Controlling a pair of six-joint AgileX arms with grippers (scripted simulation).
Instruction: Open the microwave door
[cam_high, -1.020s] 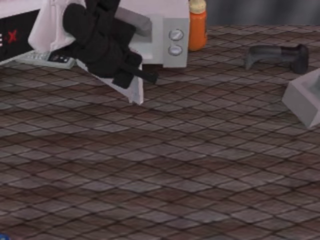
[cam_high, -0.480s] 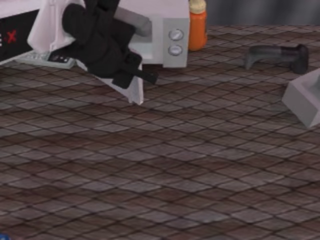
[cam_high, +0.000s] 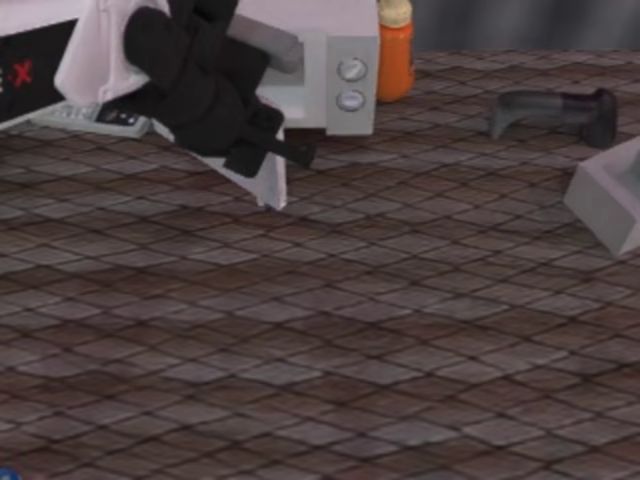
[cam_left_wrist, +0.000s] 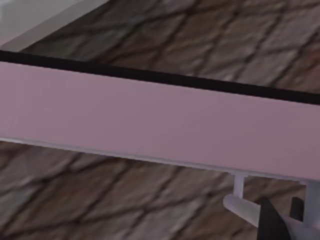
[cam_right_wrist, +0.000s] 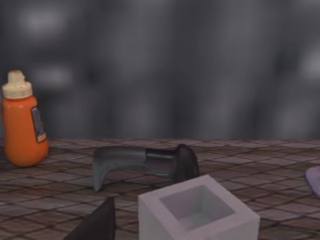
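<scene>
The left gripper (cam_high: 285, 152) is positioned at the far-left part of the table (cam_high: 330, 330), directly in front of the microwave (cam_high: 320, 60). Its dark fingers (cam_left_wrist: 272, 225) are closed around the door handle (cam_left_wrist: 240, 207), a pale bar mounted on a short standoff at the free edge of the microwave door (cam_high: 268, 175). The door is swung outward from the oven front, standing at an angle toward the table's near side. In the left wrist view the door edge (cam_left_wrist: 160, 125) runs across the picture as a broad pinkish band with a dark line along one side. The oven cavity (cam_high: 275, 50) is exposed behind the arm. The control panel with two round silver knobs (cam_high: 351, 70) faces the camera at the microwave's right end.

An orange bottle (cam_high: 395, 50) stands just beside the microwave's right side. Further right lies a dark handheld scanner (cam_high: 555, 112), and at the right edge sits a grey open box (cam_high: 610, 195).

The right gripper is outside the top view; whether its fingers are open or closed cannot be determined.
</scene>
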